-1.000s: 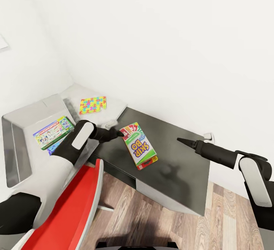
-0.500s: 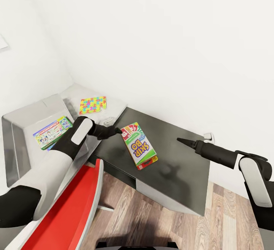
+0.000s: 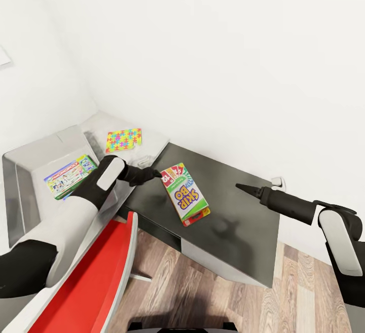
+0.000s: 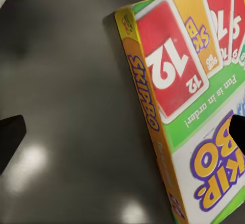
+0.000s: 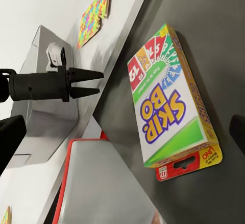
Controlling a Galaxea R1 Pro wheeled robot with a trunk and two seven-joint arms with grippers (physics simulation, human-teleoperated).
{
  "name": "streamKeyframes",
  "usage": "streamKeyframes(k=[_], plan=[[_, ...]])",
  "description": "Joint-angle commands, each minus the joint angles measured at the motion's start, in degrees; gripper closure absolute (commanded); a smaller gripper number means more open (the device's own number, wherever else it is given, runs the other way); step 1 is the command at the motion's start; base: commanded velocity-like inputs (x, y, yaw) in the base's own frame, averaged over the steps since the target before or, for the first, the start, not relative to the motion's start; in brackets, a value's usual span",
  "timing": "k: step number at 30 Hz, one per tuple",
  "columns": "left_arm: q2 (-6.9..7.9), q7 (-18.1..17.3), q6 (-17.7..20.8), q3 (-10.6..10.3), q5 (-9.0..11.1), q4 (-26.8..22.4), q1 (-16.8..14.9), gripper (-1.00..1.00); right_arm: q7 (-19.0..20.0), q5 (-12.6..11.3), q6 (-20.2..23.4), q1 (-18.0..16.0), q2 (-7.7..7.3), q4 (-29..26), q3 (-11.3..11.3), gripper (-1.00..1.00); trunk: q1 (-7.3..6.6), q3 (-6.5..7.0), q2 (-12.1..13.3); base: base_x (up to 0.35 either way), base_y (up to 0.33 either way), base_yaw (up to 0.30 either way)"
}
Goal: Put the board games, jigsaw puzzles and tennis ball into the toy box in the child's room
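Observation:
The white-green SKIP-BO board game [image 3: 185,192] lies flat on the dark grey cabinet [image 3: 238,221], with a red edge [image 3: 198,216] showing at its near end. My left gripper [image 3: 156,173] is open at the box's far corner; one finger [image 4: 10,137] hangs over the cabinet top and the other [image 4: 237,132] over the box lid. My right gripper [image 3: 238,186] is open and holds nothing, hovering right of the box. The toy box [image 3: 30,163] on the pale table holds a cartoon-printed game [image 3: 71,176]. A jigsaw puzzle [image 3: 123,139] lies behind it. The tennis ball is out of view.
A red chair [image 3: 96,272] stands close in front of the table [image 3: 154,143], under my left arm. White walls close off the corner behind. Wood-plank floor [image 3: 203,292] shows below the cabinet, and a wall socket [image 3: 276,182] sits behind my right gripper.
My left gripper has drawn back slightly from the SKIP-BO box corner and its forearm has shifted a little. The right arm and the box have not moved.

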Motion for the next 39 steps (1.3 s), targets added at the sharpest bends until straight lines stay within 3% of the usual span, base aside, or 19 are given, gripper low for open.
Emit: streamKeyframes(k=[1, 39], plan=[[0.07, 0.53, 0.03, -0.28, 0.62, -0.05, -0.05, -1.0, 0.54, 0.48, 0.23, -0.05, 0.0, -0.01, -0.07, -1.0, 0.03, -0.08, -0.1, 0.0, 0.0, 0.0], [-0.72, 0.38, -2.85, -0.54, 0.62, 3.25, -0.39, -1.0, 0.55, 0.48, 0.23, -0.05, -0.07, -0.01, -0.25, -1.0, 0.03, -0.08, -0.1, 0.0, 0.0, 0.0]])
